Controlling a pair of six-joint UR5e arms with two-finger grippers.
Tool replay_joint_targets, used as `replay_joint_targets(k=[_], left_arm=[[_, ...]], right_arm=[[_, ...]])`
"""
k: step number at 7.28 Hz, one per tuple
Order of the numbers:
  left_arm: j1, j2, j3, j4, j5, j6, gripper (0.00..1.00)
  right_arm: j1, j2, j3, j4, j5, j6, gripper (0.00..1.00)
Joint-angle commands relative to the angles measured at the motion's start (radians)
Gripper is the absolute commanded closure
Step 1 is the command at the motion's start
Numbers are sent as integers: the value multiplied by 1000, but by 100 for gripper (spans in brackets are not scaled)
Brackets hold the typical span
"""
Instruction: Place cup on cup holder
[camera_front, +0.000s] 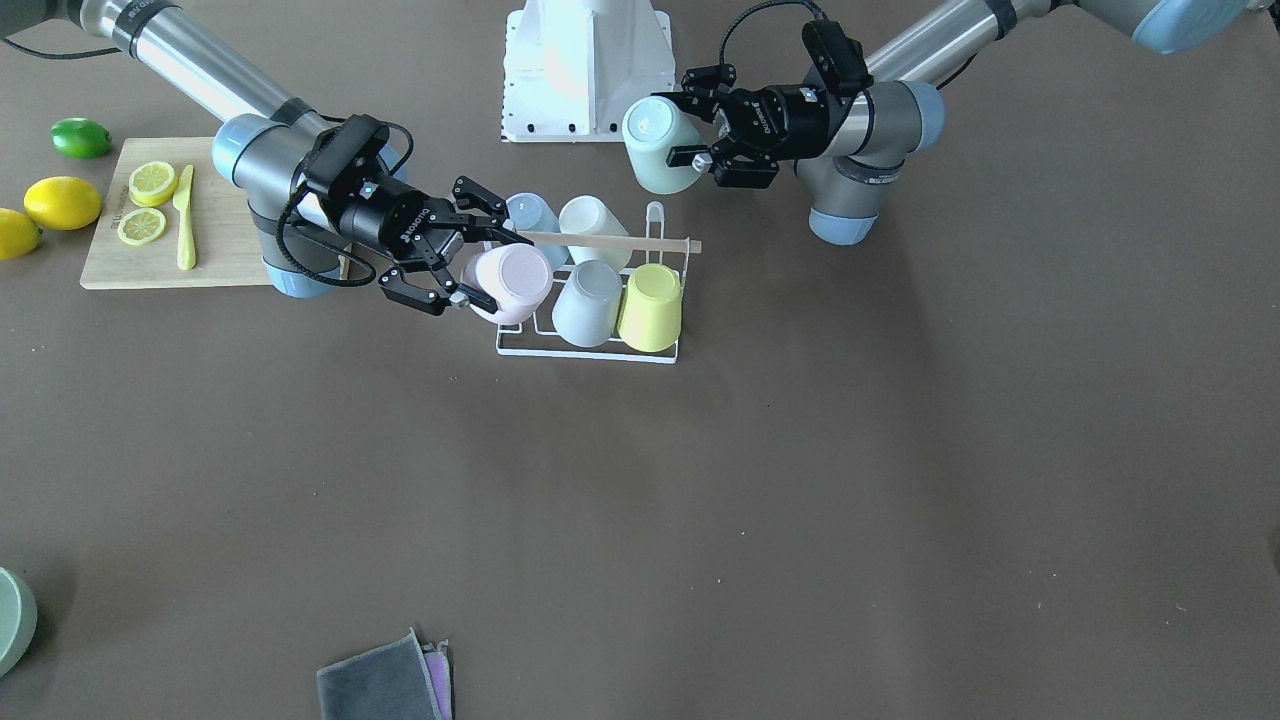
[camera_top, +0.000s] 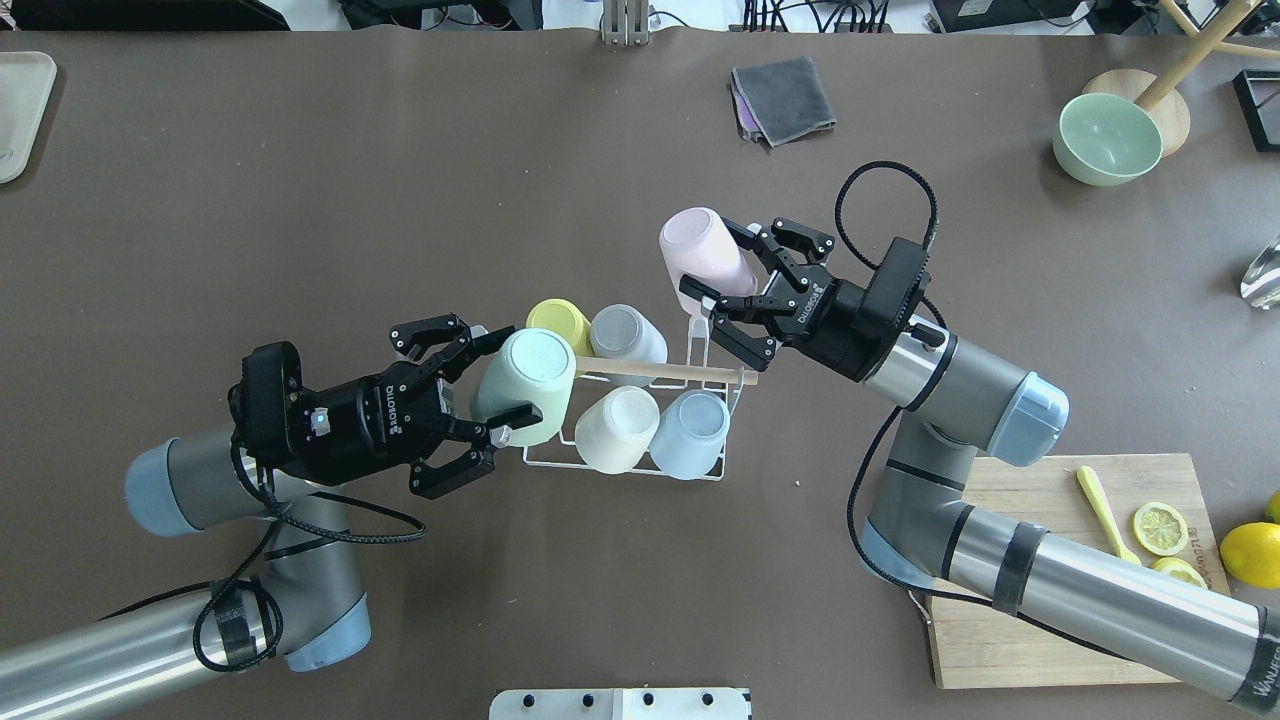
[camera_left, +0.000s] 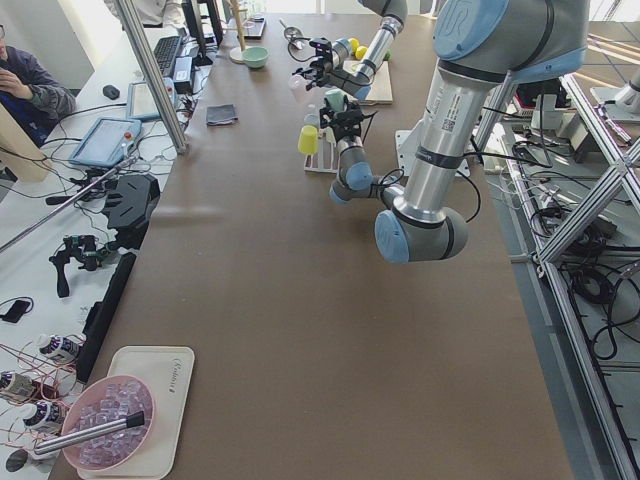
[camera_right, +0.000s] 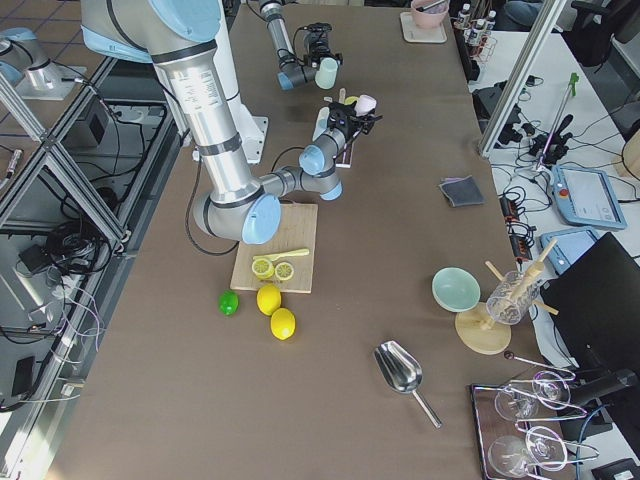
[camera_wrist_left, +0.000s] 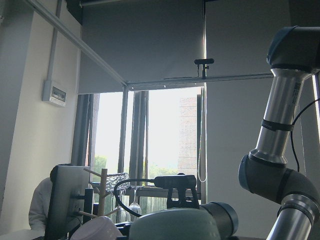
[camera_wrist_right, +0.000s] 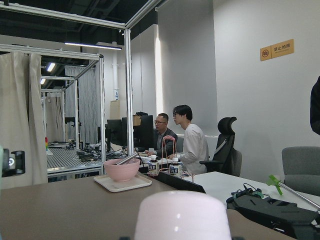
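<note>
The cup holder (camera_front: 600, 240), a white wire rack with a wooden bar (camera_top: 670, 373), stands mid-table. It carries a blue cup (camera_front: 530, 214), a white cup (camera_front: 596, 228), a grey cup (camera_front: 587, 303) and a yellow cup (camera_front: 650, 307), all upside down on pegs. My left gripper (camera_top: 508, 375) is shut on a mint green cup (camera_top: 525, 388) and holds it tilted by the rack's left end. My right gripper (camera_top: 712, 262) is shut on a pink cup (camera_top: 703, 250), held tilted above the rack's far right corner. The pink cup (camera_front: 510, 282) also shows in the front-facing view.
A wooden cutting board (camera_front: 215, 255) with lemon slices (camera_front: 152, 183) and a yellow knife (camera_front: 185, 220) lies by my right arm. Lemons (camera_front: 62, 202) and a lime (camera_front: 81, 137) lie beside it. A grey cloth (camera_top: 783, 97) and a green bowl (camera_top: 1108, 138) sit at the far side.
</note>
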Motion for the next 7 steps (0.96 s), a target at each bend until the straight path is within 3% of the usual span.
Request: replay_joint_targets(k=[1,7], left_arm=[[32,-4,-2,-3,-7,1,92],[20,-22,57,-1,22,-2,91]], right_arm=[[-46,17,2,-1,-55,-42,42],[-92,-2,-18,33,-85,-111,42]])
